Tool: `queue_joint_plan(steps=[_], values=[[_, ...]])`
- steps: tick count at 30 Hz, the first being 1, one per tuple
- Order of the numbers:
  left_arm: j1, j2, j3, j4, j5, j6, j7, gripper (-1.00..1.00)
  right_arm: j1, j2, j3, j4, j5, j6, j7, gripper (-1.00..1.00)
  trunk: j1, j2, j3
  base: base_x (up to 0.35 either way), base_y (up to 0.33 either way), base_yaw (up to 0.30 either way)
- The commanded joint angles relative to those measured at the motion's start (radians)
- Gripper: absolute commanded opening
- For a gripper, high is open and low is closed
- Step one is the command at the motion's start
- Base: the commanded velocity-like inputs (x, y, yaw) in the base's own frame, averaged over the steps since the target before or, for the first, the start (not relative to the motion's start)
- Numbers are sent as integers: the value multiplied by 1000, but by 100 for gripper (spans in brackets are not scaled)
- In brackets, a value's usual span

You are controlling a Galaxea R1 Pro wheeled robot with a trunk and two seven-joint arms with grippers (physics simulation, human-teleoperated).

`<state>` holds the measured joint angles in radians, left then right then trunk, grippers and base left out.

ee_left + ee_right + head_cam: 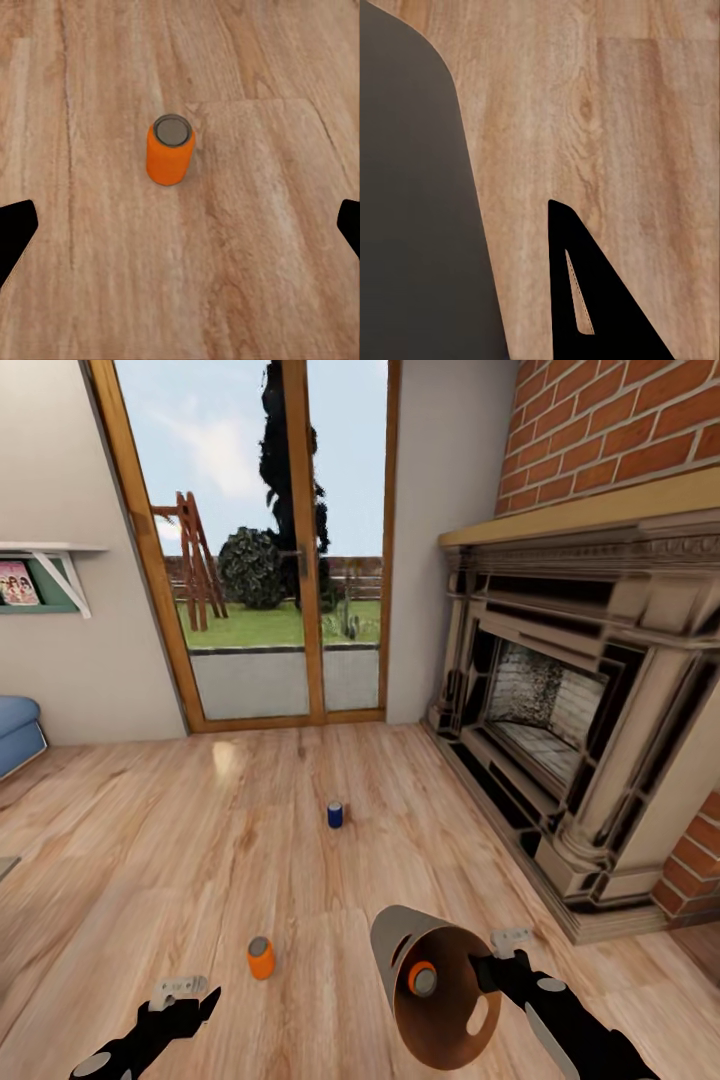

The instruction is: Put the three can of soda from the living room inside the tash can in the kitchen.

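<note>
Left end effector point(190, 1000) spread above wood floor point(150, 840); right end effector point(490, 960) apparently grips bin point(435, 1000).

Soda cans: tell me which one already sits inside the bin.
The orange can lying in the tilted trash bin that the right tool holds. The other orange can and the blue can stand upright on the wood floor.

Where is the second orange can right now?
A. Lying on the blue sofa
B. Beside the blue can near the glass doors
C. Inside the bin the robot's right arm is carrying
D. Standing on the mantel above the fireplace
C: in the head view an orange can sits inside the tilted bin held at the right gripper, while the other orange can and the blue can stand on the wood floor.
</note>
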<state>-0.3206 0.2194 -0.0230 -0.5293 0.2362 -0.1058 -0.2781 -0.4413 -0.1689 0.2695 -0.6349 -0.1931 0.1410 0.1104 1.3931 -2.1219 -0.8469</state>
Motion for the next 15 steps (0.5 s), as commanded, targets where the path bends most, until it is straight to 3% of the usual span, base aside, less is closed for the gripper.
queue_joint_plan(steps=[1,15], values=[[0,0,0,0,0,0,0,100,-1,0,-1,-2,-3,0,0,-100,0,0,0,323,0,0],[0,0,0,0,-1,0,0,100,-1,2,0,0,-4,-44,0,-100,0,0,0,323,0,0]])
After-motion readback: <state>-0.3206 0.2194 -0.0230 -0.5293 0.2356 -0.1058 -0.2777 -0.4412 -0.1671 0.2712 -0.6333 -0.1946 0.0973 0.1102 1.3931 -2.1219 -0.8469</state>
